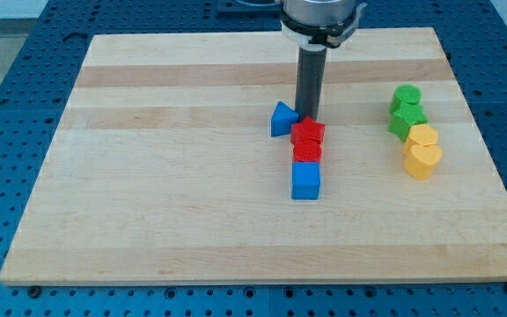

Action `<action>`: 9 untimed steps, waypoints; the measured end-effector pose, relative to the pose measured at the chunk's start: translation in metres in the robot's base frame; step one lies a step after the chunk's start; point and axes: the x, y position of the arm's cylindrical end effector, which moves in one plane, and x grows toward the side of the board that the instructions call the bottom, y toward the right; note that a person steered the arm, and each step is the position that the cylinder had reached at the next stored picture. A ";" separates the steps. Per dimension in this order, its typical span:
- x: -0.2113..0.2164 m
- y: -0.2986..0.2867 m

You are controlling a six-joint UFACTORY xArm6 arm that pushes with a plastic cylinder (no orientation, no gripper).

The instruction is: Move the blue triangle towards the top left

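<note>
The blue triangle [282,119] lies near the middle of the wooden board [165,176]. My tip [309,118] stands just to its right, close to or touching it, and right behind the upper red block [308,133]. A second red block [306,152] sits below that one, and a blue cube [305,180] sits below both, forming a short column.
At the view's right stand two green blocks [406,97] [407,120] and, below them, two yellow blocks [423,136] [422,160], the lower one heart-shaped. A blue pegboard table [16,106] surrounds the board.
</note>
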 end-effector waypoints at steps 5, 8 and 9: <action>0.010 -0.090; 0.070 -0.081; 0.075 -0.083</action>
